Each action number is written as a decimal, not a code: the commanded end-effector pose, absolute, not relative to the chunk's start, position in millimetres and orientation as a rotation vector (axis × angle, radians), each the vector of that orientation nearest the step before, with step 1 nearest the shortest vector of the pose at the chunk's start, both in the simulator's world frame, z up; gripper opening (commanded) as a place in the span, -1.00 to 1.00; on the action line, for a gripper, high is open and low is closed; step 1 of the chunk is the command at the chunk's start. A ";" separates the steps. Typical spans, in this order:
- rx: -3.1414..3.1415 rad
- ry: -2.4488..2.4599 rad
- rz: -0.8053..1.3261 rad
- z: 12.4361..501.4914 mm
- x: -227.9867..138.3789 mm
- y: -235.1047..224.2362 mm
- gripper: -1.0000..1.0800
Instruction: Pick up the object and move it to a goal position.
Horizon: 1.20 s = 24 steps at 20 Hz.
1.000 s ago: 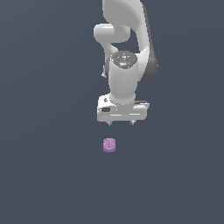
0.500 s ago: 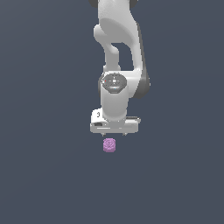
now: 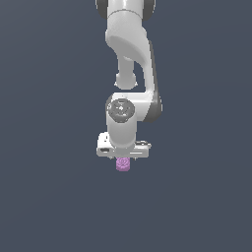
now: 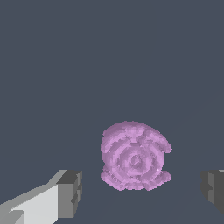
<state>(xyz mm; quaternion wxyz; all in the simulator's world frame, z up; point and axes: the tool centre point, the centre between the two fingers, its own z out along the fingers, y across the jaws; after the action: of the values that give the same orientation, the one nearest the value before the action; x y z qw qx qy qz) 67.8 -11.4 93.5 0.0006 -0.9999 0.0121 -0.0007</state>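
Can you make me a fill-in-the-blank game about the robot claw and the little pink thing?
1. The bumpy lump is colored ____.
2. In the wrist view, the lump sits ____ the two fingers of the claw.
3. The fingers are not touching the lump, so the claw is ____.
4. In the exterior view, the claw is right ____ the lump.

Missing words: pink-purple; between; open; above
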 end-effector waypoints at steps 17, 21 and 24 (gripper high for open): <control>-3.141 0.040 0.000 41.6 68.0 -13.1 0.92; -3.141 0.040 0.000 40.6 69.3 -13.1 0.92; -3.141 0.040 0.000 40.6 69.3 -13.1 -1.00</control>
<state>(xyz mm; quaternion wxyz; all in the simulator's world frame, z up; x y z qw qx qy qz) 69.0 -13.2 40.5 0.0000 -0.9999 0.0129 0.0001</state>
